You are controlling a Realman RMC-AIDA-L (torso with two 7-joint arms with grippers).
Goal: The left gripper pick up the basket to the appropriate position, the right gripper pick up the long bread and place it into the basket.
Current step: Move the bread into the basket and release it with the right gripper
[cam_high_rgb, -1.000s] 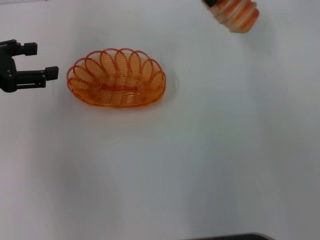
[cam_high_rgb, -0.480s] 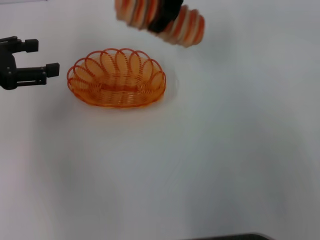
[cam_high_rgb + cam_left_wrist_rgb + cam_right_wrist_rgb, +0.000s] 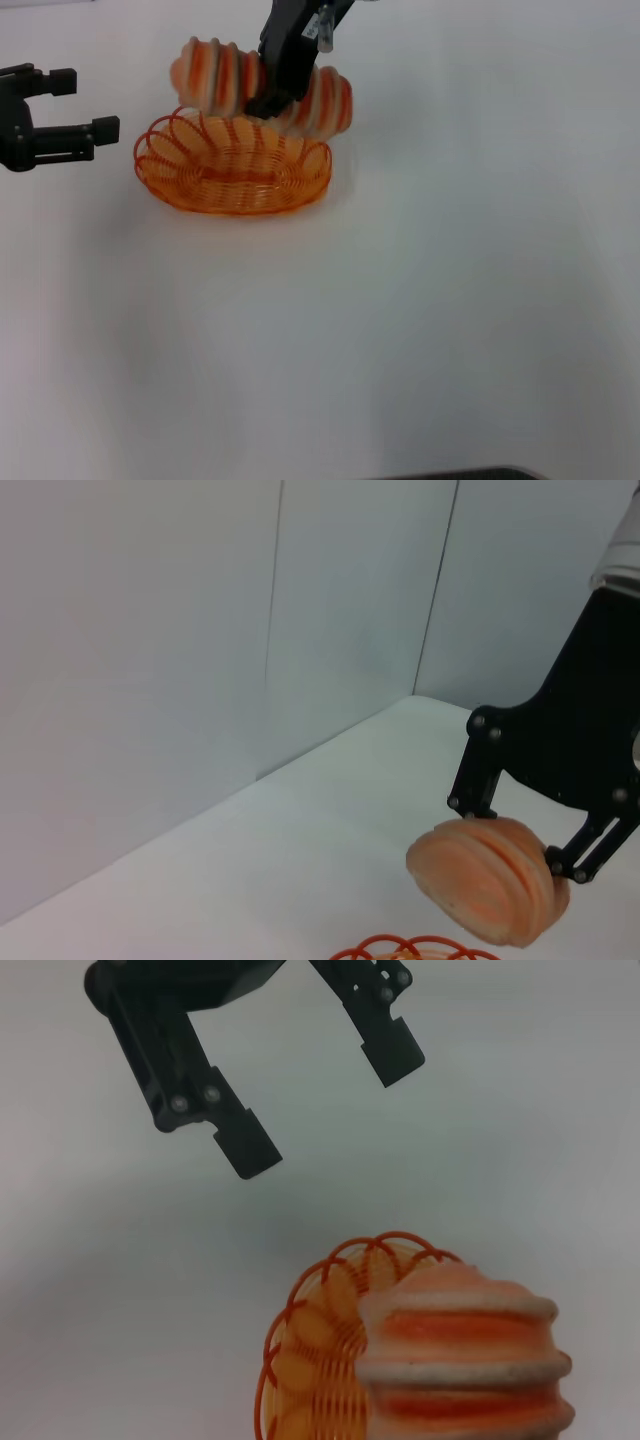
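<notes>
Black right gripper [image 3: 272,100] clamps the long bread [image 3: 262,87], seemingly above the basket [image 3: 233,166].

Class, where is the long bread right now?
In the head view, the long bread hangs in the right gripper, just above the basket's far rim, right of the left gripper.

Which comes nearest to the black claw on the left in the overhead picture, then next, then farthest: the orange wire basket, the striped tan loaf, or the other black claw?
From the left gripper, open at the table's left edge:
1. The orange wire basket, just beside it.
2. The long striped tan bread, held above the basket's far rim.
3. The right gripper, clamped at the loaf's middle.
</notes>
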